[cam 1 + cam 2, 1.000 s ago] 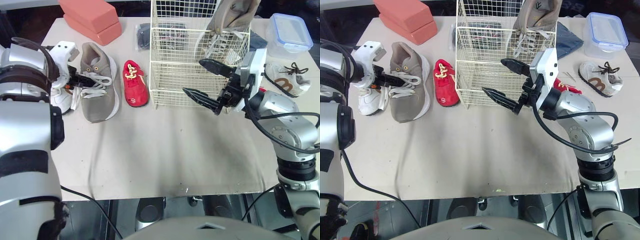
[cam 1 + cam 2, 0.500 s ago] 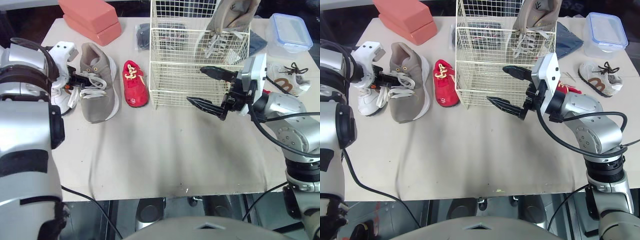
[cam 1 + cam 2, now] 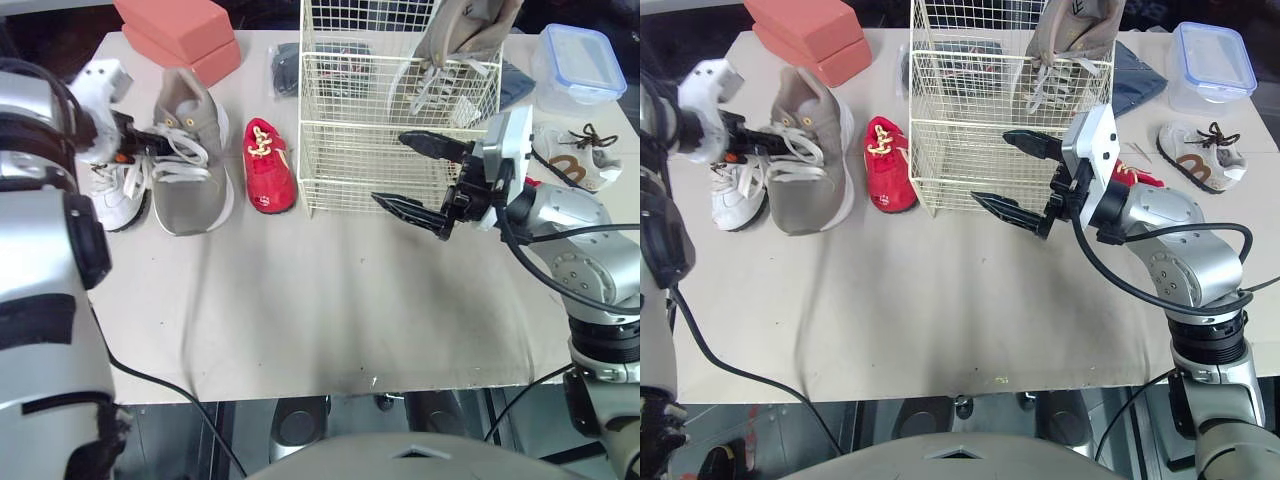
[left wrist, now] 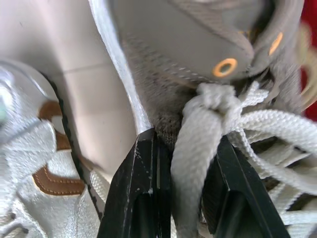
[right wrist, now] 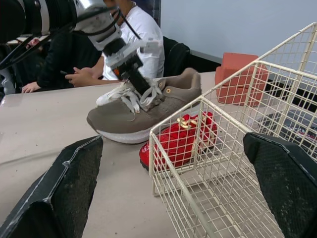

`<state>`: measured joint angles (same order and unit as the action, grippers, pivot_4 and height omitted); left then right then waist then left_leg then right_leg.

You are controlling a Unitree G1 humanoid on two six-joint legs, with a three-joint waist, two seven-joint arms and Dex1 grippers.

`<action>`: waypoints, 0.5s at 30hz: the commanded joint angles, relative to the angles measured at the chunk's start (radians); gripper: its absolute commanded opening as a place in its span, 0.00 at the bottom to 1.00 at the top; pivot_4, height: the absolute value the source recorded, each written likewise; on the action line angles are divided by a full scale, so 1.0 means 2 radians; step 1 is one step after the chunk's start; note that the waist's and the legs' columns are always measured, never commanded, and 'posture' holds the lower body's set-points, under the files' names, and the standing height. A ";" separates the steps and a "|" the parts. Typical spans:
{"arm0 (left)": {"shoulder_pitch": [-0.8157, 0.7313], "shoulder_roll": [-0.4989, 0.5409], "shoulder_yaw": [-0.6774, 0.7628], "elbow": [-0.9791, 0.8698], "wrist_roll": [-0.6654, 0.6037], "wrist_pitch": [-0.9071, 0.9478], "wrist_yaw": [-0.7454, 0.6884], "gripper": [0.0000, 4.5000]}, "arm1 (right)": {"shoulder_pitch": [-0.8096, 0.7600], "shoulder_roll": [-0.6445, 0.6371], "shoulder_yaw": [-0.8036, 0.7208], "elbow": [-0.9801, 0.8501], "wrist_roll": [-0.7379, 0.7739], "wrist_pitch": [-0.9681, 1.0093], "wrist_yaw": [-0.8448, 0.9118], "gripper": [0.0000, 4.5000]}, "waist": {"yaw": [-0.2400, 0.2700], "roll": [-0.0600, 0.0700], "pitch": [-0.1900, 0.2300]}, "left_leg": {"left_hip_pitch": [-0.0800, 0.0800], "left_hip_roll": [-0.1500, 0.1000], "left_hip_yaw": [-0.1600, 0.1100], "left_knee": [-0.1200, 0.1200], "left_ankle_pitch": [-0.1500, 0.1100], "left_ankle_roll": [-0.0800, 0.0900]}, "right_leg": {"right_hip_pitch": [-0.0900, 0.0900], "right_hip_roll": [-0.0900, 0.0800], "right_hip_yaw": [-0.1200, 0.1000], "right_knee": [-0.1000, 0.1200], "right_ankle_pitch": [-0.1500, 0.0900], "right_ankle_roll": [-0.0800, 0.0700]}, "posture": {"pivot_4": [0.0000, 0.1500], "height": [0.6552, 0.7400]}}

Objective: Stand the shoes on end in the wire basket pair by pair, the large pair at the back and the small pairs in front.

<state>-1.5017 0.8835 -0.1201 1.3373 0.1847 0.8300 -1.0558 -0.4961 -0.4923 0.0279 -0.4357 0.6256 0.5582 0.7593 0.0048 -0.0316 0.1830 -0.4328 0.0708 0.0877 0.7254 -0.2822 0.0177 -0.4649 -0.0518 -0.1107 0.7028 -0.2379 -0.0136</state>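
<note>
**One shoe in, five to go; left pincer on the laces**

You have one shoe placed so far. A taupe sneaker (image 3: 455, 30) stands on end at the back of the wire basket (image 3: 350, 130), on the robot's right side of it, with its laces hanging down inside. Its mate (image 3: 190, 170) lies on the table well left of the basket, so the large pair is only half done.

None of the small pairs has been started. One red shoe (image 3: 268, 165) lies just beside the basket's left wall, and the other red shoe (image 3: 1137, 177) peeks out behind the right arm. A white shoe (image 3: 118, 190) lies against the left side of the loose sneaker, and a white-and-brown shoe (image 3: 570, 160) sits at the table's right edge.

Your left gripper (image 4: 183, 144) is pressed together on the loose sneaker's white laces at the tongue, and the cord runs up between the two black fingers. From these views you cannot tell whether the sole has left the table.

Your right gripper (image 3: 990, 166) hangs spread wide in front of the basket's front wall, holding nothing and touching nothing.
</note>
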 commanded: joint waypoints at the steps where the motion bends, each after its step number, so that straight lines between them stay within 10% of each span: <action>1: -0.039 0.024 0.008 -0.035 -0.008 0.026 -0.029 0.11 | -0.014 0.003 -0.007 -0.008 0.006 -0.012 0.005 1.00 | -0.001 -0.001 0.000 | 0.000 0.000 0.000 0.000 0.000 0.000 | 0.000 0.000 0.000 0.000 0.000 0.000 | 1.00 0.36; 15: -0.013 0.046 0.075 -0.138 -0.070 0.084 0.003 0.11 | -0.025 0.005 -0.012 0.006 0.006 -0.017 0.010 1.00 | -0.010 -0.001 0.001 | 0.000 0.000 -0.003 0.004 0.000 0.000 | -0.001 -0.001 0.001 0.005 0.000 0.000 | 1.00 0.36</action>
<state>-1.5027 0.9486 -0.0329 1.1408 0.0881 1.0284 -1.0964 -0.5219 -0.4841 0.0265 -0.4104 0.6266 0.5426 0.7766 -0.0148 -0.0337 0.1843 -0.4340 0.0720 0.0813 0.7347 -0.2824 0.0178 -0.4666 -0.0534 -0.1066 0.7128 -0.2382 -0.0135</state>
